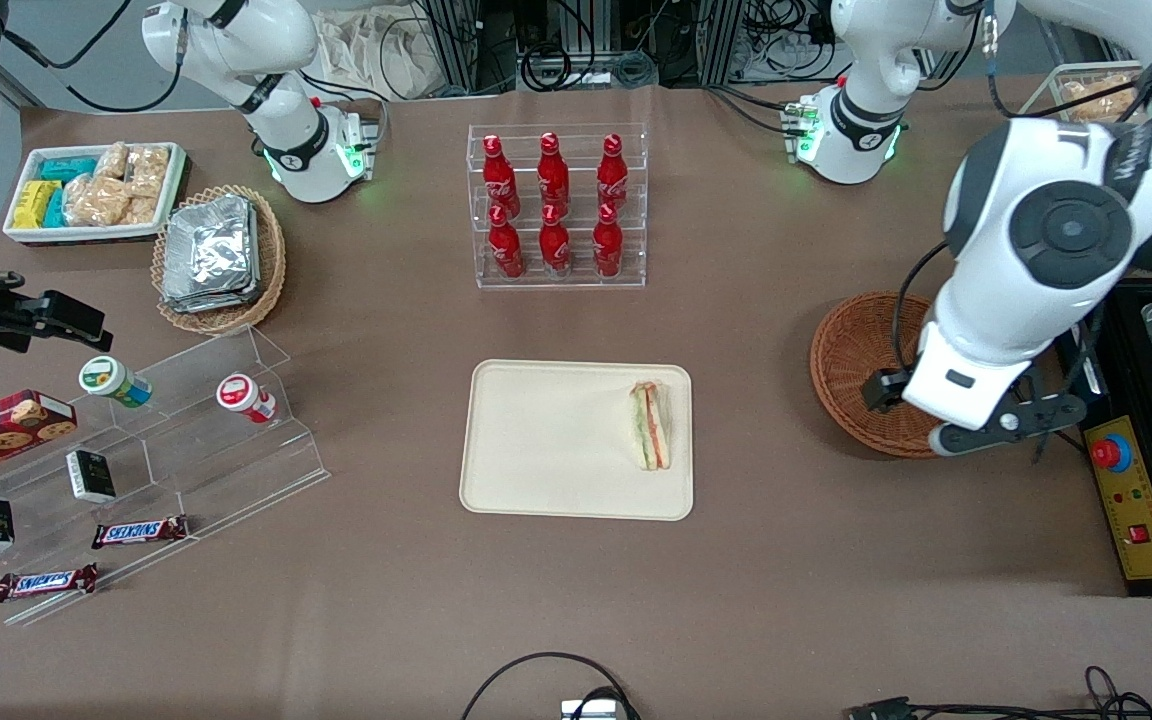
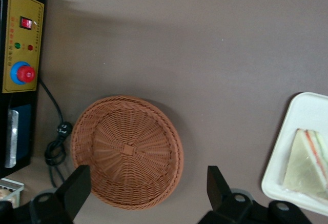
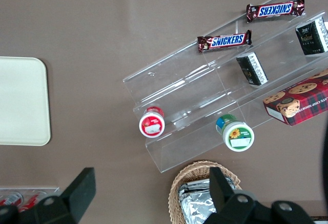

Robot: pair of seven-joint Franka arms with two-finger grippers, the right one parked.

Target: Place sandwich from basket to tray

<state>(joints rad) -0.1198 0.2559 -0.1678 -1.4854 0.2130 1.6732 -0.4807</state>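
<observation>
One sandwich [image 1: 650, 426] lies on the cream tray [image 1: 546, 450], close to the tray edge that faces the working arm's end of the bench [image 1: 736, 600]. You can see its white bread with green and orange-red filling layers, and it rests well apart from your claw [image 2: 148, 193]. Your claw hangs above the reddish-brown wicker basket [image 1: 851, 370], which sits on the bench between the tray and the black control box [image 1: 1131, 500] with its red button. From the wrist camera, the two fingers [image 2: 77, 185] are spread wide with nothing between them, and the woven floor of the basket shows bare below them. The sandwich and the claw are not touching; a stretch of brown bench separates the tray's rim from the basket.
</observation>
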